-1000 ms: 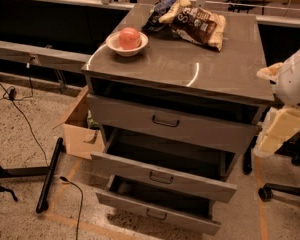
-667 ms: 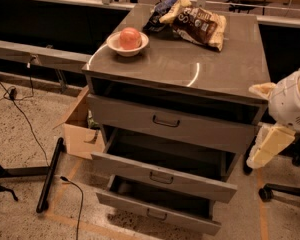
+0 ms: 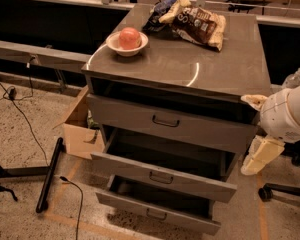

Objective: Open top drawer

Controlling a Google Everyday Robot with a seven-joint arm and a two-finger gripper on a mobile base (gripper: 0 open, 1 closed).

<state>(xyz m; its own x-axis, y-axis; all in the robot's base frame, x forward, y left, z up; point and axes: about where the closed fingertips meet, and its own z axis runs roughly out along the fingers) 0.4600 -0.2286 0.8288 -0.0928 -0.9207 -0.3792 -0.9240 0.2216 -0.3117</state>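
The grey metal cabinet [image 3: 225,69] has three drawers, all pulled out by different amounts. The top drawer [image 3: 140,116] stands slightly out, with a dark gap above its front and a small dark wire handle [image 3: 165,120] at centre. The middle drawer [image 3: 162,174] and the bottom drawer [image 3: 155,211] stand further out. My gripper [image 3: 260,154] is at the right of the cabinet, level with the top drawer's right end and apart from the handle. The white arm [image 3: 290,111] sits just above it.
A bowl with a red fruit [image 3: 128,39] and snack bags [image 3: 195,19] lie on the cabinet top. A cardboard box [image 3: 80,129] stands on the floor at the cabinet's left. Cables and a black stand leg [image 3: 49,176] lie on the floor at left. A chair base [image 3: 285,190] is at right.
My arm and gripper have moved down and left, closer to the cabinet's right side. The drawers have not moved.
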